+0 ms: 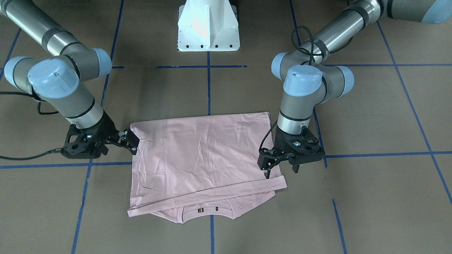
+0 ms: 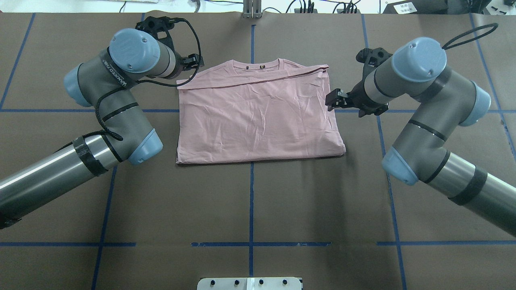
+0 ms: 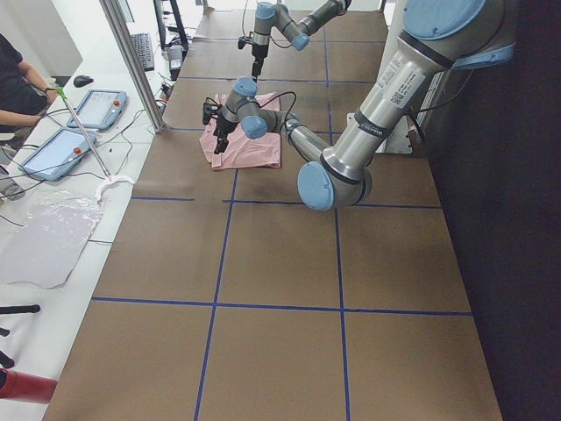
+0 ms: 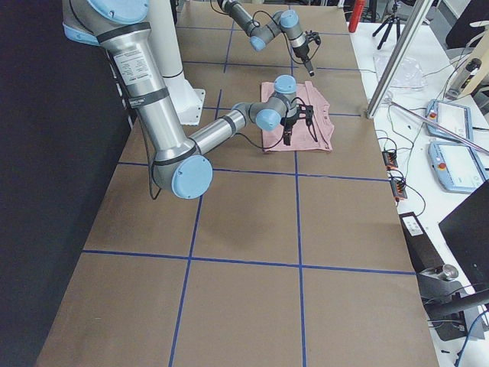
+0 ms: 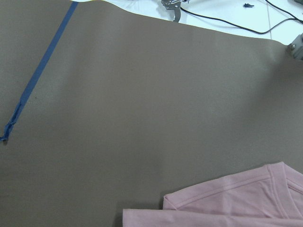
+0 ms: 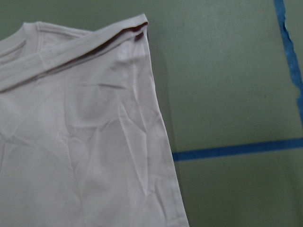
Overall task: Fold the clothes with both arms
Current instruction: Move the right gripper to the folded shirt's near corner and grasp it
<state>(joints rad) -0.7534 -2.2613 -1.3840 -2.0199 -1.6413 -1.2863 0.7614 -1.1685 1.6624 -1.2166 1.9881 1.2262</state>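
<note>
The pale pink T-shirt (image 1: 204,155) lies flat on the brown table, folded over with its plain side up. Its collar with a small label is at the edge far from the robot, and the print is hidden. It also shows in the overhead view (image 2: 258,117) and in both wrist views (image 5: 236,203) (image 6: 71,142). My left gripper (image 1: 267,165) (image 2: 192,62) hangs just off the shirt's far left corner, apparently open and empty. My right gripper (image 1: 132,143) (image 2: 331,100) sits at the shirt's right edge, apparently open and holding nothing. No fingers show in either wrist view.
The white pedestal base (image 1: 208,28) stands at the robot's side of the table. Blue tape lines (image 2: 251,201) cross the brown surface. Beyond the far edge is a bench with tablets (image 3: 96,110), cables and a metal post (image 3: 131,61), with an operator at it.
</note>
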